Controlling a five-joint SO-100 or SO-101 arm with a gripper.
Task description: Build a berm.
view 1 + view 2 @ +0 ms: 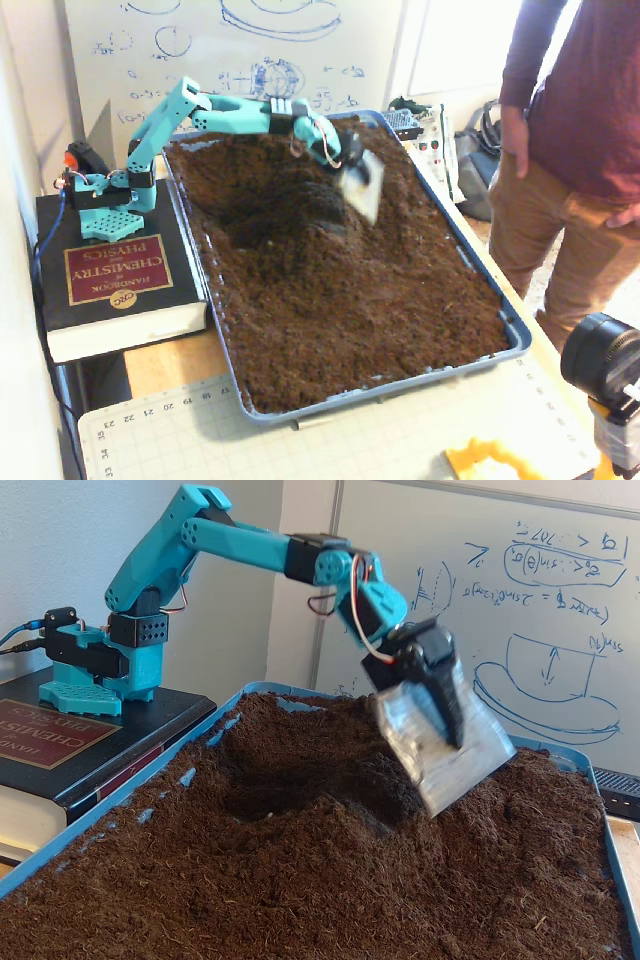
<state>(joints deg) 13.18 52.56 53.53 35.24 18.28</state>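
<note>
Berm (330, 825): a low hump of loose dark-brown soil in the far half of the tray, on the arm's side; in a fixed view (300, 205) it sits beside a shadowed hollow; its crest lies just under the raised scoop.
Soil bed (360, 300): fills the tray from end to end; flatter toward the near end; piled higher along the far edge below the whiteboard.
Tool (440, 715): lifted clear of the soil, above the berm; a silvery scoop blade (445, 745) is fixed to it, tilted with its lower edge toward the soil; the blade looks blurred in a fixed view (362, 185); whether the jaws are clenched or released cannot be told.
Arm (240, 545): turquoise; reaches out nearly level from its base over the far end of the tray.
Tray (500, 325): blue plastic; rests on the tabletop.
Book (110, 275): thick, dark cover with a red title panel; carries the arm's base.
Whiteboard (560, 610): blue sketches; stands behind the tray.
Person (580, 120): stands at the right of a fixed view, beside the tray.
</note>
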